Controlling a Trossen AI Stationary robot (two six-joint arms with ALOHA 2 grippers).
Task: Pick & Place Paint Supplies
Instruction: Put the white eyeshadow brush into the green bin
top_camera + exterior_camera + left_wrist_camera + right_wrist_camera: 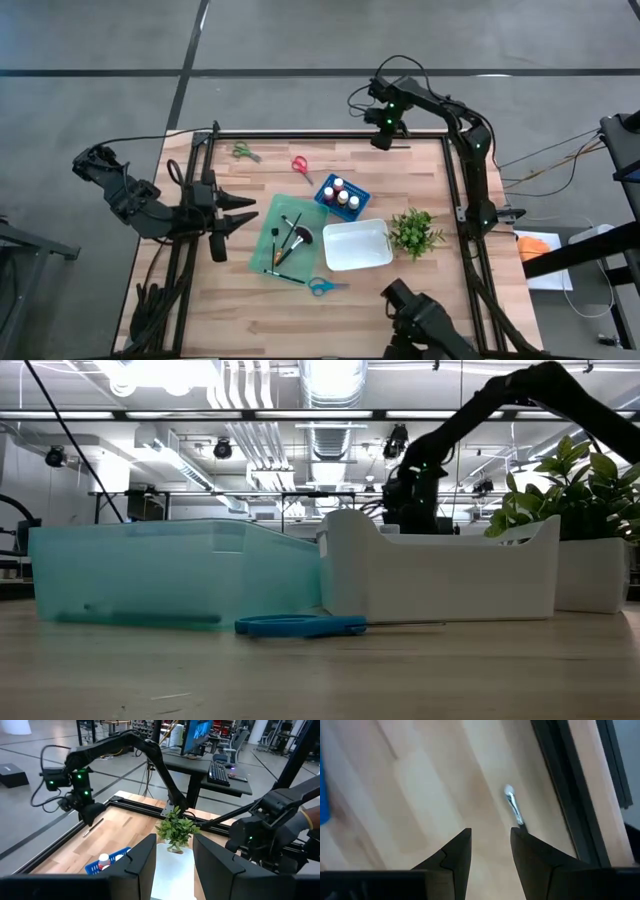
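The right gripper [490,845], fingers apart and empty, hovers over the table's [420,160] far right corner. A slim brush [514,809] lies just ahead of its fingertips, its long axis parallel to the right edge. The left gripper [222,214], also apart and empty, waits well off at the left edge, so the right arm is nearer.

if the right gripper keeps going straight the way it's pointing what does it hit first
Probably the slim brush lying on the wooden table near the frame rail. The right gripper, open and empty, points down at it; depth is unclear.
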